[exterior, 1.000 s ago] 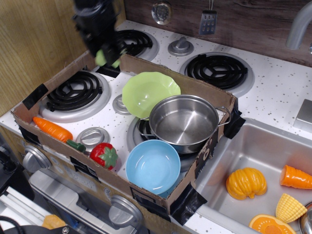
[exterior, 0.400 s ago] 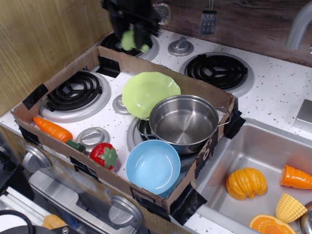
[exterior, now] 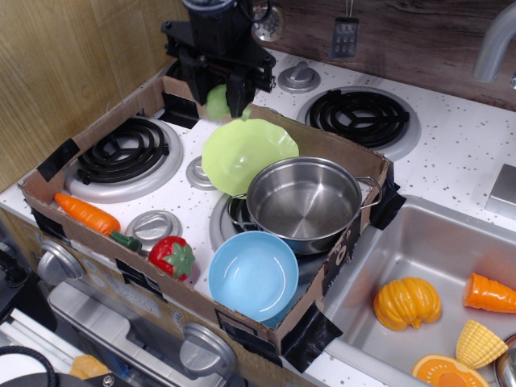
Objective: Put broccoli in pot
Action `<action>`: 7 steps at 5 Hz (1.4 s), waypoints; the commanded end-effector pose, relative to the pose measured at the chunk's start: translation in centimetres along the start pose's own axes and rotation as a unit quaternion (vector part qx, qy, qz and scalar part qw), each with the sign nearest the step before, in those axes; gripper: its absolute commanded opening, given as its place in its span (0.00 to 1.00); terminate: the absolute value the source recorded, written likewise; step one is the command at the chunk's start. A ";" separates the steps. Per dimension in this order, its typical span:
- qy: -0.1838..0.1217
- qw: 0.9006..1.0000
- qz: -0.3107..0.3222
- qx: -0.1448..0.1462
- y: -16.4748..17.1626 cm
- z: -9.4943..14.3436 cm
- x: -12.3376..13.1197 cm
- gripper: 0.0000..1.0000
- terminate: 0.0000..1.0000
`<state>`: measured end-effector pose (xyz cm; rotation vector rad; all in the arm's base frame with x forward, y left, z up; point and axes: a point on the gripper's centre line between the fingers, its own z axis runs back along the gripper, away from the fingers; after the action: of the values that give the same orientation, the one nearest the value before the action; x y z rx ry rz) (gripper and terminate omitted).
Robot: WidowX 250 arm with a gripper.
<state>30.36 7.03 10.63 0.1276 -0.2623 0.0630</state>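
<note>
My black gripper hangs over the back wall of the cardboard box and is shut on the pale-green broccoli, held between its fingers just behind the light-green plate. The shiny steel pot stands empty inside the box, to the right and front of the gripper, on a burner.
The cardboard box walls in the stovetop. Inside lie a light-blue bowl, a strawberry and a carrot. The sink at right holds a pumpkin and other toy food. A faucet stands at the back right.
The gripper carried the broccoli from the back left corner to the right, then moved slightly up and forward toward the plate and pot.
</note>
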 end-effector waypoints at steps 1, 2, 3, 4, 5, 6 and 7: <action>-0.029 0.999 0.034 -0.008 -2.5 2.3 -0.5 0.00 0.00; -0.029 0.998 0.038 -0.028 -3.7 1.7 -1.5 0.00 0.00; -0.017 0.998 0.025 -0.049 -4.5 0.7 -1.9 0.00 0.00; -0.018 0.996 0.023 -0.081 -4.6 -0.5 -1.6 0.00 0.00; -0.017 0.995 0.016 -0.101 -4.6 -1.1 -1.2 1.00 0.00; -0.023 0.995 0.007 -0.100 -4.5 -1.2 -0.8 1.00 0.00; -0.031 0.995 -0.018 -0.088 -4.4 -0.7 -0.5 1.00 0.00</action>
<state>29.02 3.13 7.47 -0.0512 -0.2767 0.0159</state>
